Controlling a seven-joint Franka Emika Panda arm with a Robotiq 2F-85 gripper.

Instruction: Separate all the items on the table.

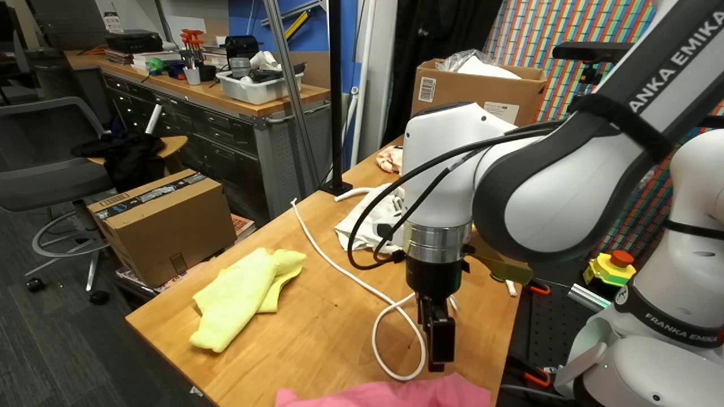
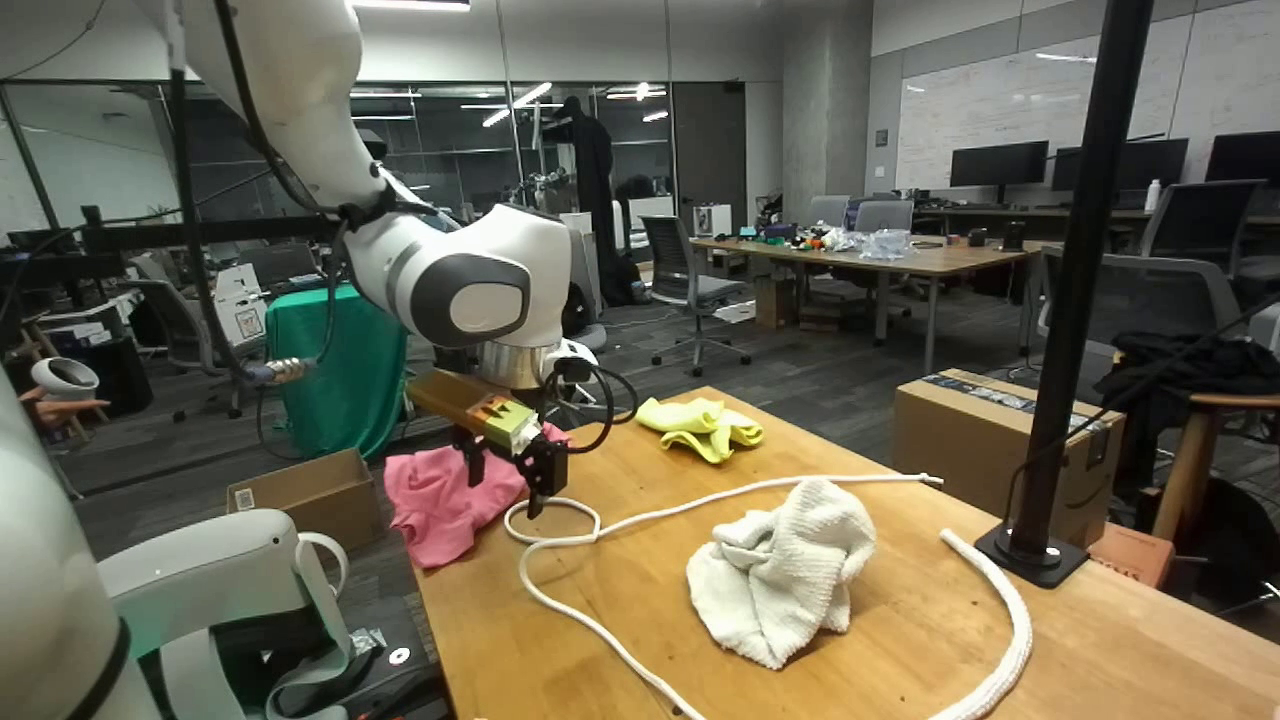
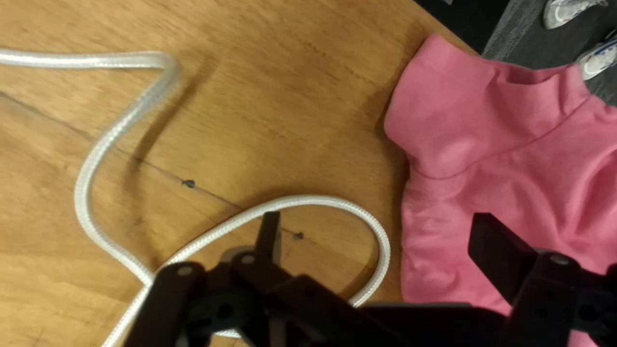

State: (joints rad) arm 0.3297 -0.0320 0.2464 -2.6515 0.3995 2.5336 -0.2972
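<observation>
Fingers (image 3: 499, 260) wide apart, empty; black pole (image 2: 1075, 280) standing on table (image 2: 900, 600), cardboard box (image 2: 965, 450) alongside.

The table (image 1: 311, 339) is light brown wood. A yellow cloth (image 1: 243, 297) lies folded near the edge. A bright pink cloth (image 2: 445, 500) lies at one end, and just beside it a long white rope (image 3: 308, 200) makes a loop. A white cloth (image 2: 785, 575) sits all bunched up. A fatter white rope (image 2: 1020, 635) bends near the foot (image 2: 1032, 562) of a black pole (image 2: 1080, 280). A pale pink cloth (image 1: 390, 159) lies well away from the bright pink one.
</observation>
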